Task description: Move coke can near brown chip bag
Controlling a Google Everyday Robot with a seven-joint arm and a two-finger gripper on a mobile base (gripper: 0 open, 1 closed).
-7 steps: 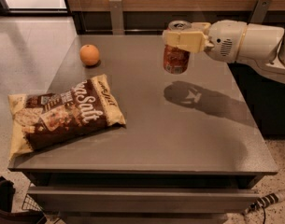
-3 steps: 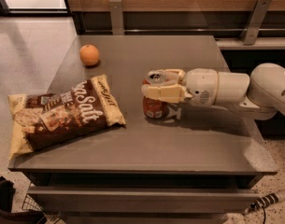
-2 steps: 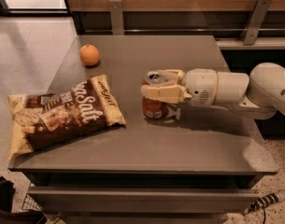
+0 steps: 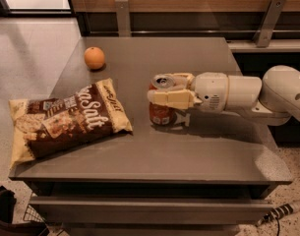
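Note:
The coke can (image 4: 162, 113), red with a silver top, stands upright on the grey table (image 4: 154, 156), a short way right of the brown chip bag (image 4: 66, 119). The bag lies flat at the table's left front, dark brown with cream edges and white "Sea Salt" lettering. My gripper (image 4: 165, 91) reaches in from the right on a white arm, and its cream fingers (image 4: 171, 99) are opening around the can's upper part.
A round orange fruit (image 4: 94, 58) sits at the table's back left. A wooden wall with metal brackets (image 4: 122, 14) runs behind the table. A drawer front (image 4: 149, 208) lies under the table's front edge. Tiled floor lies to the left.
The gripper carried the can from the back right, raised, down and left to the table beside the bag. Over the last second it has stayed put.

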